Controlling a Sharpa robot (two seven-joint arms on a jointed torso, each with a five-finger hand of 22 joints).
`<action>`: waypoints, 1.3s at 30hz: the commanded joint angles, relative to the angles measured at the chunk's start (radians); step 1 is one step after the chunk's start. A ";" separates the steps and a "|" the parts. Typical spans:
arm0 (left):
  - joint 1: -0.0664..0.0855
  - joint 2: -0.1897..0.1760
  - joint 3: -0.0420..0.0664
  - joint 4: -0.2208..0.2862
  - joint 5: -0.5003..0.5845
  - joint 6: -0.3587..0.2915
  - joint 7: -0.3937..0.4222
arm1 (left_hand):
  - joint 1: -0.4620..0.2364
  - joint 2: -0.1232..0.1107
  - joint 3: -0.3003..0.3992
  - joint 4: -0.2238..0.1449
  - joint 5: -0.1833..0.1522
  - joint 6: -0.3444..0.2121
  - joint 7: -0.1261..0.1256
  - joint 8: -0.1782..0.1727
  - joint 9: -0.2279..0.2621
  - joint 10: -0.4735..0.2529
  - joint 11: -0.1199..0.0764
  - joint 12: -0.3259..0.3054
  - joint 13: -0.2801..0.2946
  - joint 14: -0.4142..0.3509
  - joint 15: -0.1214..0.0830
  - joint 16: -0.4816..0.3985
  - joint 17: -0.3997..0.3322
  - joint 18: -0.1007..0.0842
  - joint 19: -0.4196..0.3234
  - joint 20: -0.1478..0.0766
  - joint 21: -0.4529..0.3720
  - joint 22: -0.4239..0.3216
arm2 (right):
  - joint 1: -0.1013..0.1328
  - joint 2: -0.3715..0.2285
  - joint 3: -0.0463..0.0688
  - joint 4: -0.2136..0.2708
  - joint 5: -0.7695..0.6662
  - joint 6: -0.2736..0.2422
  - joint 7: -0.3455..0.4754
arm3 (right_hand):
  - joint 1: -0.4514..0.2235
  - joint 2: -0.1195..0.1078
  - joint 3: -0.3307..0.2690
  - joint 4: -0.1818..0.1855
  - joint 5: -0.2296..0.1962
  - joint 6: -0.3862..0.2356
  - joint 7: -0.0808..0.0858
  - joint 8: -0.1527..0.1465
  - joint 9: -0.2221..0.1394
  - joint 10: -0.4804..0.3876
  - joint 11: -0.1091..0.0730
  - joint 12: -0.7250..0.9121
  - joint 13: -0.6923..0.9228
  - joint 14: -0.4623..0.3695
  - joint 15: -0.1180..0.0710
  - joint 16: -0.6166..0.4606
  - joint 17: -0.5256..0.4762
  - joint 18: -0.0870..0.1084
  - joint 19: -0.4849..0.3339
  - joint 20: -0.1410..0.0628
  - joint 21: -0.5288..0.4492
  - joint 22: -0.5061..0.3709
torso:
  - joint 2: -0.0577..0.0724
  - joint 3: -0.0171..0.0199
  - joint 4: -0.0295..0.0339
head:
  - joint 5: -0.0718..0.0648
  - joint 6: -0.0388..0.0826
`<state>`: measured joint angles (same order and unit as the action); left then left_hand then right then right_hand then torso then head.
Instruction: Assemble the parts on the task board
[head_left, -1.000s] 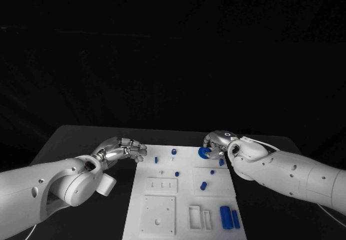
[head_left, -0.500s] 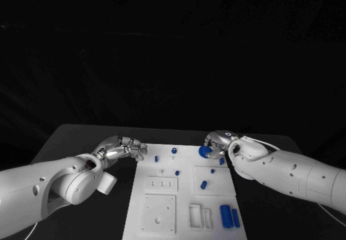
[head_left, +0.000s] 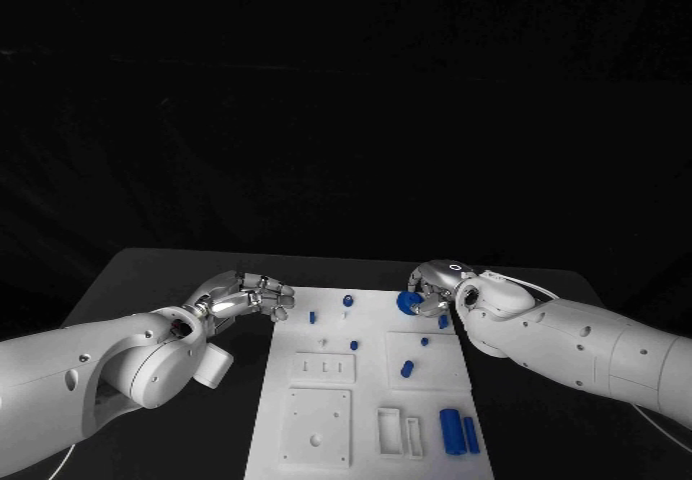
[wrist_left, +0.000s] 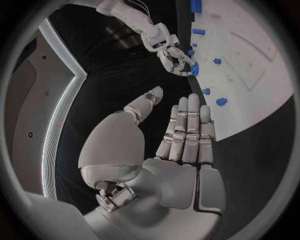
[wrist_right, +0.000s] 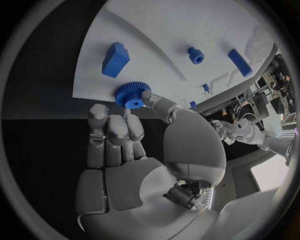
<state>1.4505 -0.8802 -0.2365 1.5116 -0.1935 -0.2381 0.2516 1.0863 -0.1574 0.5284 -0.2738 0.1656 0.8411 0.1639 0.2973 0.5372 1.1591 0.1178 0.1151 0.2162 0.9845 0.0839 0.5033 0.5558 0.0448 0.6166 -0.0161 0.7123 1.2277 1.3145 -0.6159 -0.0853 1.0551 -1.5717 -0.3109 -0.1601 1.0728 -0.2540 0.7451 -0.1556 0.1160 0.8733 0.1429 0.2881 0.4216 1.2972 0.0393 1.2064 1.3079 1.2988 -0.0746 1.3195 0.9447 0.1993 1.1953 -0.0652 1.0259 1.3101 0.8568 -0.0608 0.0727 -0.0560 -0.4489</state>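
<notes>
At the task board's (head_left: 325, 425) 1 o'clock corner the right hand (head_left: 433, 285) pinches a blue gear (wrist_right: 131, 95); the left hand's (head_left: 245, 298) fingers (wrist_left: 187, 125) are released.

The black table (head_left: 159, 285) carries the white task board (head_left: 368, 400), which lies flat across its middle and runs from near the far edge toward the near edge. Bare black tabletop shows on both sides of the board and in a narrow strip beyond its far end. The board's far left corner (wrist_left: 250, 127) stands out sharply against the dark surface in the left wrist view, and the right wrist view shows the board's far right corner (wrist_right: 84, 90) lying flush on the table. Apart from the board, no other loose thing can be made out lying directly on the table.
</notes>
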 joint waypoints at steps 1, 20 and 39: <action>0.001 0.001 0.001 0.003 -0.002 0.015 0.006 | 0.004 0.003 -0.006 0.000 -0.004 0.003 0.005 -0.004 -0.001 0.006 0.004 -0.003 0.000 0.004 0.001 -0.005 0.002 -0.012 -0.006 0.002 -0.005 -0.001 | -0.002 0.002 -0.001 -0.004 0.003 0.050 0.016 | -0.002 0.017 0.018 0.007 -0.009 0.019 -0.004 0.012 0.004 -0.001 -0.013 -0.002 0.078 0.002 -0.008 -0.006 0.002 0.063 -0.001 -0.006 0.002 0.014 | 0.000 -0.0006 0.0008 | -0.001 -0.001; 0.001 0.001 0.001 0.003 -0.002 0.014 0.006 | 0.006 0.003 -0.005 -0.001 -0.003 0.003 0.005 -0.004 -0.002 0.007 0.004 -0.004 0.000 0.004 0.001 -0.006 0.002 -0.011 -0.007 0.001 -0.005 -0.001 | -0.011 0.009 -0.005 -0.006 -0.076 0.034 -0.009 | -0.008 0.006 0.015 -0.015 0.023 0.048 -0.014 0.026 0.009 0.006 -0.022 0.005 0.084 0.005 -0.017 -0.009 0.009 0.063 -0.003 -0.007 0.010 0.016 | -0.001 -0.0003 0.0004 | -0.001 -0.005; 0.001 0.000 0.001 0.002 -0.002 0.009 0.008 | 0.008 0.003 -0.005 -0.001 -0.003 0.003 0.005 -0.005 -0.002 0.007 0.004 -0.006 0.000 0.005 0.001 -0.007 0.002 -0.011 -0.007 0.002 -0.006 -0.001 | -0.006 -0.022 -0.004 0.114 -0.223 -0.118 -0.074 | -0.010 0.011 0.023 -0.031 0.131 0.099 -0.030 0.049 0.018 0.027 -0.038 0.025 0.095 0.009 -0.032 -0.013 0.020 0.063 0.000 -0.009 0.016 0.015 | -0.002 -0.0013 -0.0007 | 0.001 0.003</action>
<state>1.4505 -0.8818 -0.2365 1.5120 -0.1935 -0.2374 0.2511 1.0863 -0.1574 0.5284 -0.2739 0.1656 0.8411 0.1639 0.2973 0.5365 1.1624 0.1211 0.1151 0.2162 0.9845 0.0839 0.5033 0.5573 0.0447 0.6167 -0.0161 0.7123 1.2278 1.3055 -0.6378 -0.0898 1.1579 -1.7264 -0.3780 -0.2020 1.0703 -0.2412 0.7632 -0.1879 0.2441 0.9457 0.1117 0.3303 0.4299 1.3207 0.0051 1.2281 1.3077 1.3076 -0.0983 1.3119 0.9634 0.1990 1.1913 -0.0682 1.0376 1.3101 0.8554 -0.0616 0.0729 -0.0568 -0.4468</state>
